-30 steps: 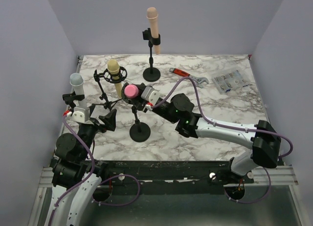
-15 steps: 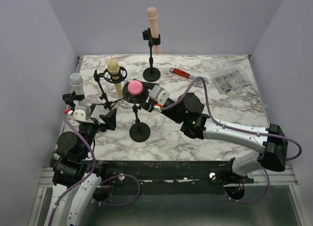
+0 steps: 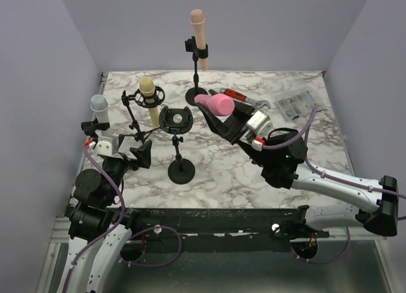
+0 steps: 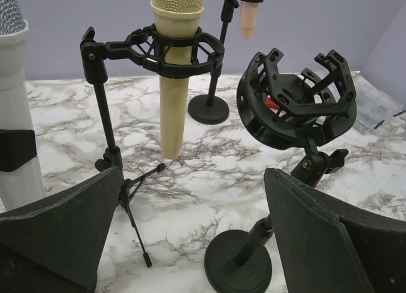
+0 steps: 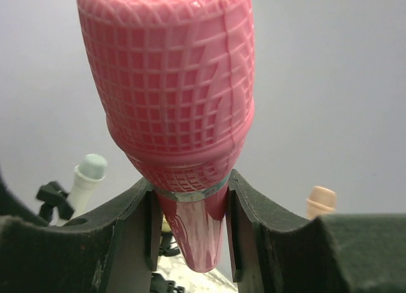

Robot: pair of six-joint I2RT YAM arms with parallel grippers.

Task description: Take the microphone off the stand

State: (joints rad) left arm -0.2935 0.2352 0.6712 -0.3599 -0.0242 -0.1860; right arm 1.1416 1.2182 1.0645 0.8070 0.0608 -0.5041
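The pink microphone (image 3: 216, 103) hangs tilted in the air, right of and clear of its stand, and my right gripper (image 3: 214, 113) is shut on it. In the right wrist view its mesh head (image 5: 170, 84) fills the frame and the fingers (image 5: 130, 236) clamp the handle just below the head. The black stand (image 3: 181, 172) keeps its round base on the marble, and its shock mount (image 3: 176, 118) holds nothing; it also shows in the left wrist view (image 4: 295, 103). My left gripper (image 3: 130, 160) sits open near the stand's left side, nothing between its fingers (image 4: 57, 236).
A cream microphone (image 3: 148, 96) sits in a tripod mount, a grey-white one (image 3: 99, 111) stands at the left edge, and a peach one (image 3: 198, 30) on a tall stand at the back. A red-handled wrench (image 3: 244, 97) and a plastic packet (image 3: 298, 104) lie back right.
My right gripper lifted the pink microphone out of the shock mount and carried it up and to the right. The mount is now empty. The left arm stayed put.
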